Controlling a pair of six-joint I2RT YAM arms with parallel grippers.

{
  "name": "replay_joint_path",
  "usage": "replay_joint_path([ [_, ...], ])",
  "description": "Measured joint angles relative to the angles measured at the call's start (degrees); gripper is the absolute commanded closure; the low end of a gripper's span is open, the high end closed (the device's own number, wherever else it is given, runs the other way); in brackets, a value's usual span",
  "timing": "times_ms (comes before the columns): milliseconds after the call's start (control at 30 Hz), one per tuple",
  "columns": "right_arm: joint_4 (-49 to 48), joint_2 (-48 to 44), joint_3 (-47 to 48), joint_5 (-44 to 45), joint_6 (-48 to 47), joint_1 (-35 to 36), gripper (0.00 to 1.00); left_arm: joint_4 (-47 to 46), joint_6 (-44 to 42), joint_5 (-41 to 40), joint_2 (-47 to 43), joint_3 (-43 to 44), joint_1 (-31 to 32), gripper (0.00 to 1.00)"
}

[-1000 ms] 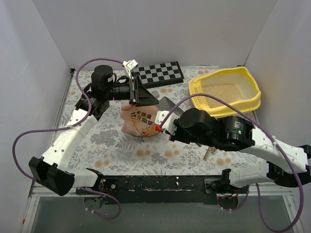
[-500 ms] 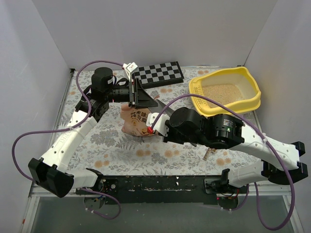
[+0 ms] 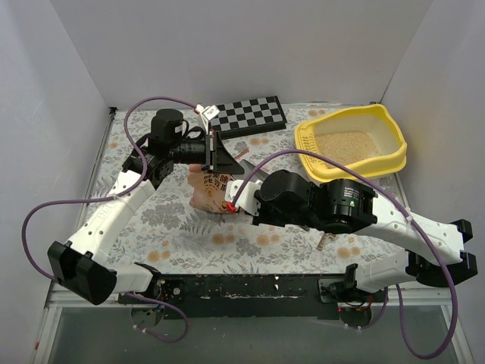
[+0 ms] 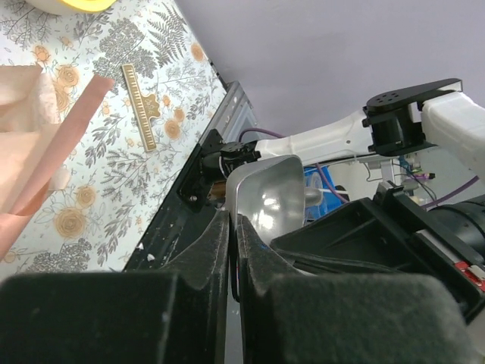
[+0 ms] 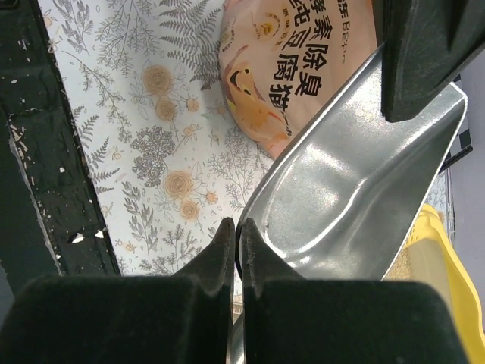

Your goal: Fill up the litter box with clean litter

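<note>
Floral tablecloth (image 3: 182,227): litter box (image 3: 305,138), peach bag (image 5: 280,91) printed 除臭, 豆腐猫.

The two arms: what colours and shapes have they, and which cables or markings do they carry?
Both the left arm and the right arm have white links, bulky black joints and a looping purple cable. The fingers are black, flat and blunt. The right arm carries a small red mark.
</note>
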State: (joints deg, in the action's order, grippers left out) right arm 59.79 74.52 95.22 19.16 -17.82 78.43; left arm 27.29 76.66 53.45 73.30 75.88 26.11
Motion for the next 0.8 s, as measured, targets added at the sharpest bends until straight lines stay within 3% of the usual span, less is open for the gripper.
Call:
replay_joint_path([
  [67,0.2,0.0,0.0,0.2,0.0,0.1,0.98,0.3,-0.9,-0.1,0.4,-0.3,0.1,1.00],
  [200,0.0,0.0,0.1,1.6,1.4,0.2,0.56,0.3,-2.1,-1.7,0.2,-0.3,0.3,1.00],
  [300,-0.3,-0.2,1.6,4.0,3.7,0.3,0.43,0.8,-2.6,-4.6,-0.5,-0.4,0.4,1.00],
  [500,-1.8,-2.3,8.0,10.2,8.6,0.3,0.31,0.3,-2.3,-14.0,-3.0,-0.5,0.5,1.00],
  [633,-5.6,-3.3,10.5,15.8,11.4,-0.6,0.30,-2.2,-0.8,-18.8,-4.5,-0.5,-0.8,1.00],
  [700,-7.1,-2.2,12.4,15.6,13.2,-3.9,0.32,-4.5,0.5,-19.3,-4.8,-0.8,-3.2,1.00],
  [800,-10.1,0.9,15.5,10.1,17.2,-16.5,0.32,-9.9,4.0,-16.4,-5.0,-3.2,-10.4,1.00],
])
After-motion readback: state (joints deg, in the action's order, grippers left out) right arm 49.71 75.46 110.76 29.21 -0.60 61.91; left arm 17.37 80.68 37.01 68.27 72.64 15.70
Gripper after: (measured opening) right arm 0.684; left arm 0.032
